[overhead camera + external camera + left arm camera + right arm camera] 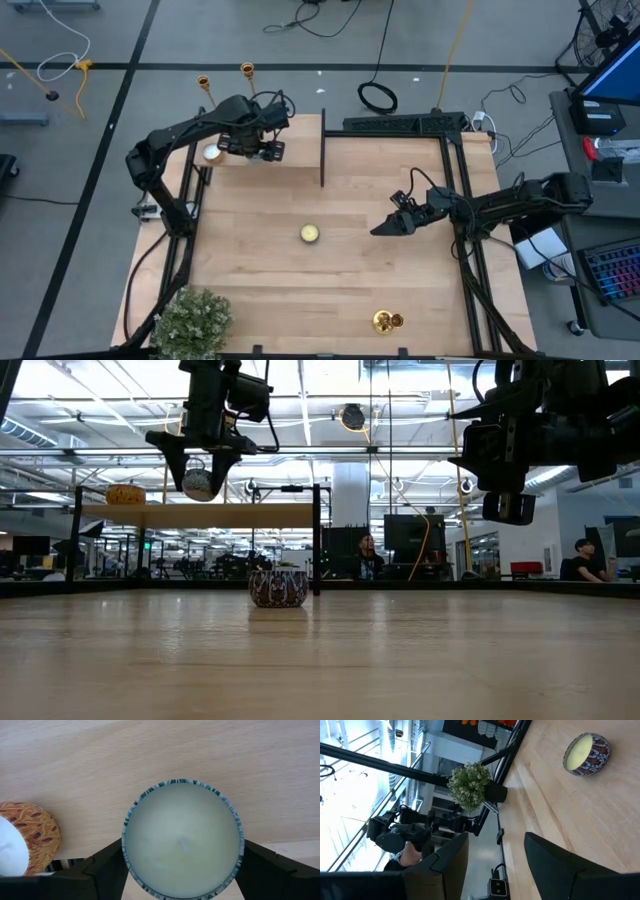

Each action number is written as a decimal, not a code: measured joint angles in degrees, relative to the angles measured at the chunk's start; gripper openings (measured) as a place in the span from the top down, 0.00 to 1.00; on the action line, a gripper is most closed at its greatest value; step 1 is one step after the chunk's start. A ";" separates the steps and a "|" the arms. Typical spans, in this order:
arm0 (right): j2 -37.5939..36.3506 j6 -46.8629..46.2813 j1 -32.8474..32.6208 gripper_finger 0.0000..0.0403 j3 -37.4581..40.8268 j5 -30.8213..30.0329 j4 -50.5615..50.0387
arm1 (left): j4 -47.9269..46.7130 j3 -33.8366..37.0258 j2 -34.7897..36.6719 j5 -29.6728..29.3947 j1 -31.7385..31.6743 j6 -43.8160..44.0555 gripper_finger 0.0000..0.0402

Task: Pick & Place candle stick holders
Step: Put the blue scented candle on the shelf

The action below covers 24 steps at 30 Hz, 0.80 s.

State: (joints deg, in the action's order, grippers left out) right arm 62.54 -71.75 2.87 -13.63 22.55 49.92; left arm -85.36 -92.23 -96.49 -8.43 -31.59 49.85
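Beyond the far side of the left gripper (262, 150), grey floor (200, 30) crossed by dark lines carries loose cables (377, 96), while off past the right gripper (384, 228) stand a monitor (612, 75) and keyboard (610, 270), under bright ceiling lights (90, 380).

Lighting's pretty even from overhead, so the pale wooden tabletop (330, 200) only gets soft shadows. The low view is backlit by bright ceiling strip lights (90, 380), leaving the arms as dark silhouettes. The near table surface there is blurry.
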 joint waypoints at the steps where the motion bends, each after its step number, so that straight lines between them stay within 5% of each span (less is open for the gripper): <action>1: 0.00 0.00 0.00 0.52 0.00 -0.02 0.01 | 0.02 0.00 0.00 -0.02 0.00 0.11 0.27; 12: 0.00 0.01 0.00 0.52 0.00 -0.01 0.00 | 0.09 0.25 0.03 0.41 0.00 0.76 0.20; 18: 0.00 0.02 0.00 0.52 0.00 -0.01 -0.01 | 1.85 4.70 0.17 1.82 0.21 1.09 0.28; 24: 0.00 0.00 0.00 0.52 0.00 -0.02 0.01 | 3.64 6.27 0.42 1.88 1.03 1.60 0.23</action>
State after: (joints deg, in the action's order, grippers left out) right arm 62.54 -71.75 2.87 -13.63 22.52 49.93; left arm -81.71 -85.95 -96.07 -6.55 -30.57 51.45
